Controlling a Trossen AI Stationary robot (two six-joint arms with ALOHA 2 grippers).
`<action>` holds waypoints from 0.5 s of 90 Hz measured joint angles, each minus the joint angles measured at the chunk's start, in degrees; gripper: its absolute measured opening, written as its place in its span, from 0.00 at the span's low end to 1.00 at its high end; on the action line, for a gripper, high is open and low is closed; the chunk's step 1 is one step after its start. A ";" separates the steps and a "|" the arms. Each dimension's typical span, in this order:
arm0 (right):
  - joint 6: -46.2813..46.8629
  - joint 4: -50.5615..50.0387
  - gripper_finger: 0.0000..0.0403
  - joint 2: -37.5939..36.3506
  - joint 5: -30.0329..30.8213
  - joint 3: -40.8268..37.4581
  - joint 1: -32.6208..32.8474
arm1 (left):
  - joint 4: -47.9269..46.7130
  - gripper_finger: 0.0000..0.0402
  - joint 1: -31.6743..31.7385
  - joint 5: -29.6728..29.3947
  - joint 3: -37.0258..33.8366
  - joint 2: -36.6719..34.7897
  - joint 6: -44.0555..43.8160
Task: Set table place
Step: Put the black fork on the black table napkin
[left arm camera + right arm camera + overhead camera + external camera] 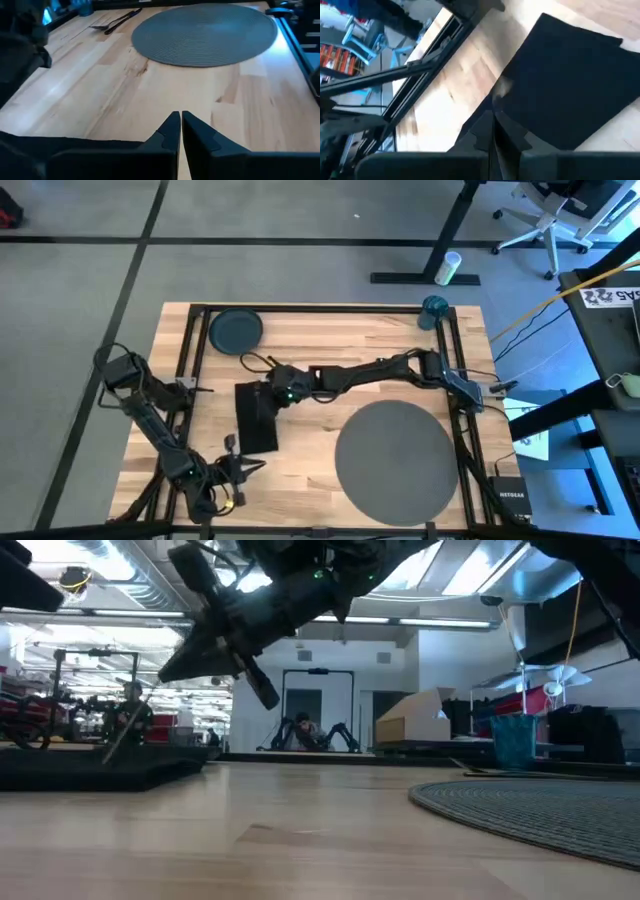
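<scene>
My right gripper (493, 131) hung over the black napkin (570, 80), fingers pressed together with a thin utensil between them. My left gripper (181, 131) waited shut and empty, the grey placemat (205, 32) well ahead of it.

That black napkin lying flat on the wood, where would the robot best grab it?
Probably at an edge or corner, coming from above. The black napkin lies flat on the table, so only its thin border offers anything to pinch. The right gripper hangs at its far end, fingers shut; the left gripper waits near the front edge.
</scene>
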 joint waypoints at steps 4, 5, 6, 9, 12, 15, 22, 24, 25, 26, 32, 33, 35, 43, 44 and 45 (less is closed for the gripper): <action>0.58 -0.11 0.00 -0.01 0.47 0.00 0.21 | 0.01 0.00 -0.70 0.00 0.02 0.00 0.00; 0.92 -0.17 0.00 -0.01 0.54 0.00 0.35 | 0.02 0.00 -0.89 0.00 0.02 0.00 0.00; 1.25 -0.22 0.00 -0.01 0.66 0.00 0.47 | 0.00 0.00 -1.06 0.00 0.02 0.00 0.02; 1.83 -0.38 0.00 -0.01 1.19 0.00 0.79 | 0.00 0.00 -1.62 0.02 0.01 0.00 0.08; 2.03 -0.40 0.00 -0.01 1.52 0.00 1.14 | 0.00 0.00 -2.15 0.02 0.01 0.00 0.12; 2.13 -0.48 0.00 -0.01 1.75 0.00 1.33 | 0.01 0.00 -2.62 0.02 0.02 0.00 0.13; 1.91 -0.55 0.00 -0.01 1.65 0.00 1.73 | 0.00 0.00 -3.60 0.02 0.00 0.00 0.13; 1.46 -0.55 0.00 -0.01 1.33 0.00 1.84 | -0.01 0.00 -3.82 -0.01 0.00 0.00 0.13; 1.29 -0.55 0.00 -0.01 1.17 0.00 1.92 | 0.00 0.00 -3.95 -0.02 0.00 0.00 0.12; 1.12 -0.55 0.00 -0.01 1.04 0.00 2.00 | 0.00 0.00 -4.03 -0.02 0.01 0.00 0.09; -2.44 -0.58 0.01 -0.01 0.31 0.00 2.16 | 0.00 0.00 -4.62 -0.03 0.01 0.00 -0.02; -3.08 -0.63 0.01 -0.01 -0.06 0.00 2.28 | 0.00 0.00 -4.67 -0.04 0.02 0.00 -0.02; -4.44 -0.74 0.02 -0.01 -0.94 0.00 2.39 | -0.03 0.00 -4.81 -0.04 0.00 0.00 -0.02; -10.00 -2.17 0.05 -0.06 -5.19 0.00 2.60 | -1.38 0.00 -4.68 -0.04 0.02 0.00 -0.66; -10.71 -2.67 0.05 -0.07 -5.60 0.00 2.62 | -1.69 0.00 -4.56 -0.04 0.02 0.00 -0.82; -11.42 -3.20 0.05 -0.08 -5.97 0.00 2.63 | -1.99 0.00 -4.44 -0.02 0.02 0.00 -1.06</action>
